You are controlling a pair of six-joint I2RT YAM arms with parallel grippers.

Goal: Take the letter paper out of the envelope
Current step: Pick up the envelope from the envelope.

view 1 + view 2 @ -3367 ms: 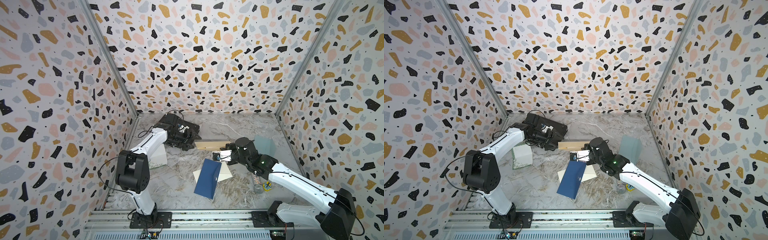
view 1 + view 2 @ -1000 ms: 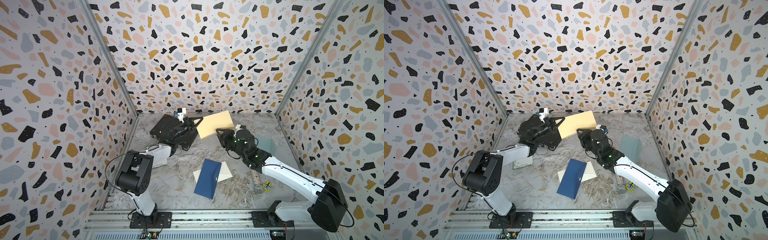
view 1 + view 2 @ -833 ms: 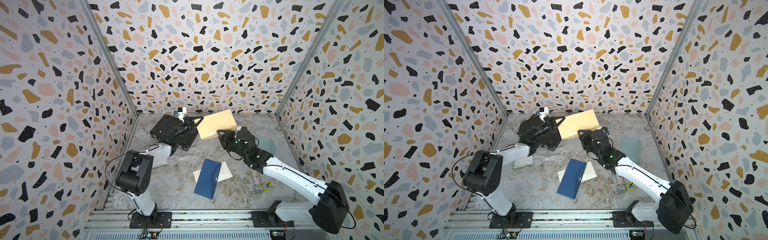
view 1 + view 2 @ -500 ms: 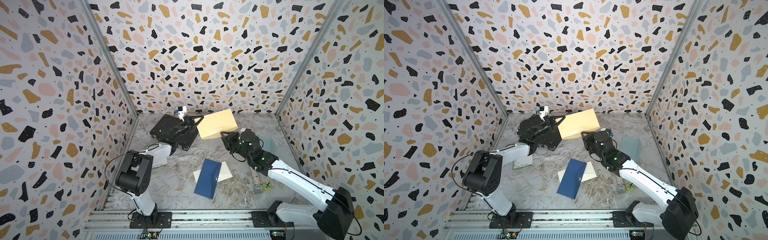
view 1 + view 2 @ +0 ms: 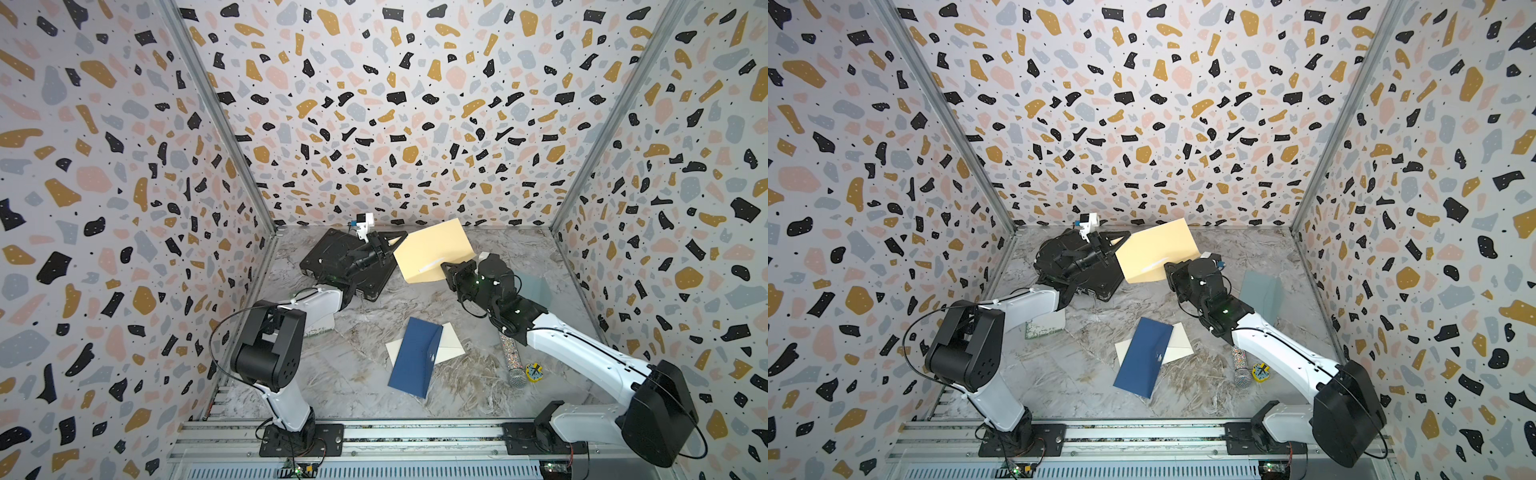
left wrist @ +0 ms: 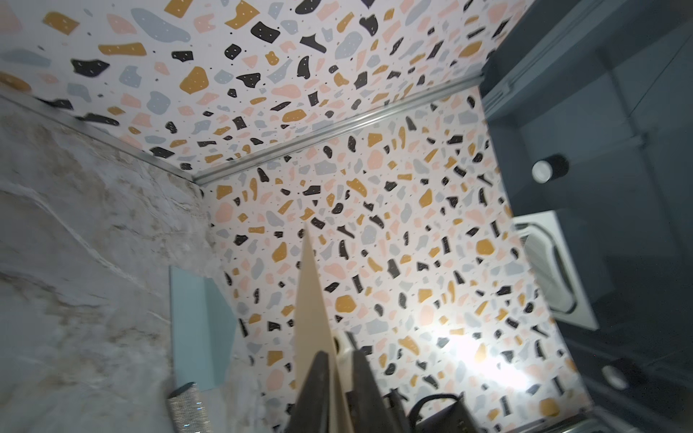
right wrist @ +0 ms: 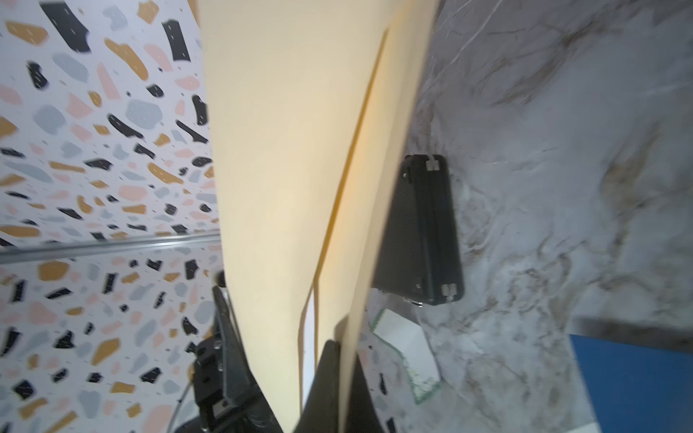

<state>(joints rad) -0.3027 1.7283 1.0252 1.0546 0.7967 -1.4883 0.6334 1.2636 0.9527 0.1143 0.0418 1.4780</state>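
**Cream envelope (image 5: 432, 249) raised off the surface (image 5: 353, 374) at the back**

Nearest, a blue folder (image 5: 415, 357) lies across a white sheet (image 5: 452, 343), with a glittery microphone (image 5: 512, 359) to its right. Farther back, the right gripper (image 5: 451, 270) has its jaws clenched on the envelope's lower corner. The left gripper (image 5: 385, 250) straddles the opposite edge, above a black case (image 5: 328, 259). The left wrist view shows the envelope edge-on between those jaws, but I cannot tell whether they press it. The right wrist view and both top views show a thin white strip (image 7: 308, 337) at the envelope's flap. Whether that is the letter paper is unclear.
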